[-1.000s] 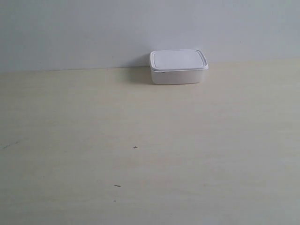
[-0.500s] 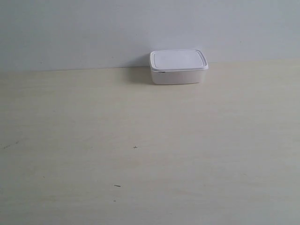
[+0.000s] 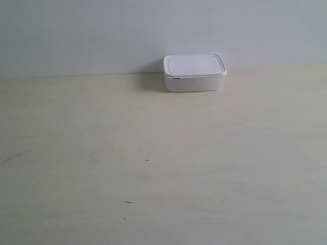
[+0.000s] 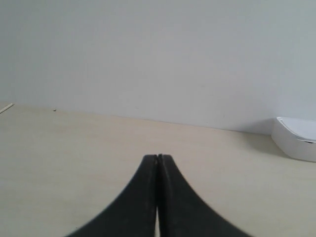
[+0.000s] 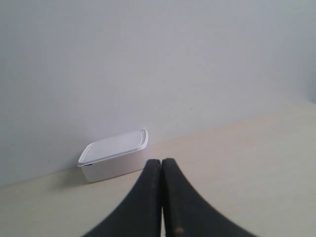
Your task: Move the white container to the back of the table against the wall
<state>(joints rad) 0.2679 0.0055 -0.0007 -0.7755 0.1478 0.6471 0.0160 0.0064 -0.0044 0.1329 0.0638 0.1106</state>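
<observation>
The white container (image 3: 194, 73) stands with its lid on at the far edge of the table (image 3: 153, 153), its back close to or touching the wall (image 3: 102, 30). No arm shows in the exterior view. My left gripper (image 4: 157, 157) is shut with nothing in it, well short of the white container (image 4: 297, 138), which lies off to one side by the wall (image 4: 148, 54). My right gripper (image 5: 161, 161) is also shut and empty, and the white container (image 5: 114, 154) sits beyond its tips against the wall (image 5: 148, 64).
The pale wood-grain table carries only a few tiny dark specks (image 3: 147, 161) near the front. The table's side edge (image 4: 6, 107) shows at the border of the left wrist view.
</observation>
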